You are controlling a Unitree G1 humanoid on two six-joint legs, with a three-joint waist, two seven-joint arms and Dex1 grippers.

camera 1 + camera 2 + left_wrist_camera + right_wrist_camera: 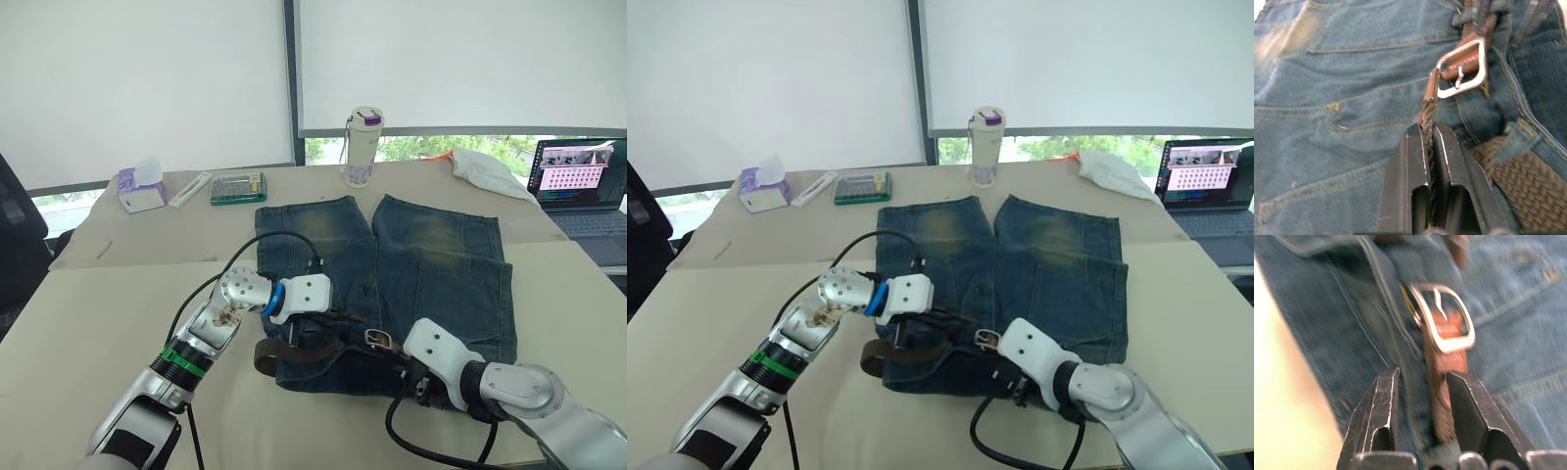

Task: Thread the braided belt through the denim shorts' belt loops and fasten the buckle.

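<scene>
The denim shorts [431, 264] lie flat on the table with the waistband toward me. The braided belt [269, 354] runs along that waistband, under a belt loop [1511, 138], and bulges out past the shorts' left side. My left gripper [1428, 132] is shut on the belt's free end, whose leather tip points at the silver buckle [1462, 68]. My right gripper [1422, 374] is open just behind the buckle [1444, 330], with the strap lying between its fingers. In the head view the buckle [378, 339] sits between the two grippers.
At the far side of the table stand a bottle [362, 147], a calculator [238, 187] and a tissue box [140, 188]. A white cloth [487, 168] and a laptop [583, 186] are at the far right. A black chair [15, 235] is on the left.
</scene>
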